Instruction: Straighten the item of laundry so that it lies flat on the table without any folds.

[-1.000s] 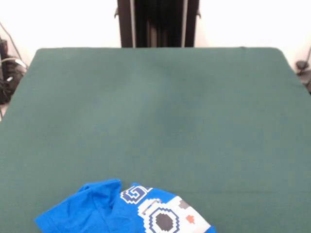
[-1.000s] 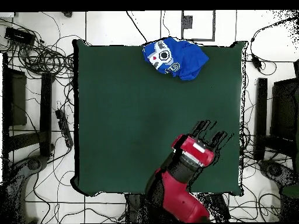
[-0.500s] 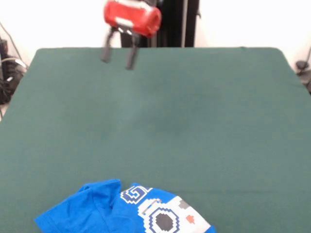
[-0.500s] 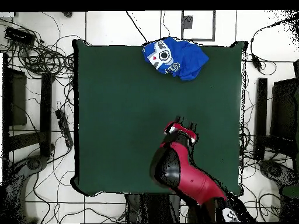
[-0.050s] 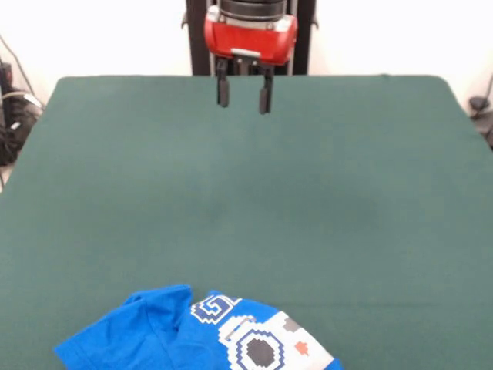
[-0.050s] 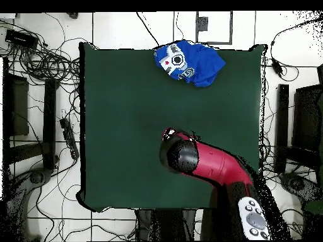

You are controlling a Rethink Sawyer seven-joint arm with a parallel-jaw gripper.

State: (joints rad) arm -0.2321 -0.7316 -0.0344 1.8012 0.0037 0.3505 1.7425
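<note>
Farthest from where I stand, the blue shirt [image 5: 196, 331] lies bunched at the far edge of the green table [image 5: 323, 200], its white pixel graphic facing up and folds running through the cloth. Seen from above, the shirt [image 6: 189, 61] sits against one edge of the table [image 6: 120, 126], near the middle of that edge. Closer to me, well apart from the shirt, the gripper [image 5: 244, 94] hangs above the felt on the red arm [image 6: 214, 165], its two dark fingers [image 5: 223, 91] spread apart with nothing between them.
</note>
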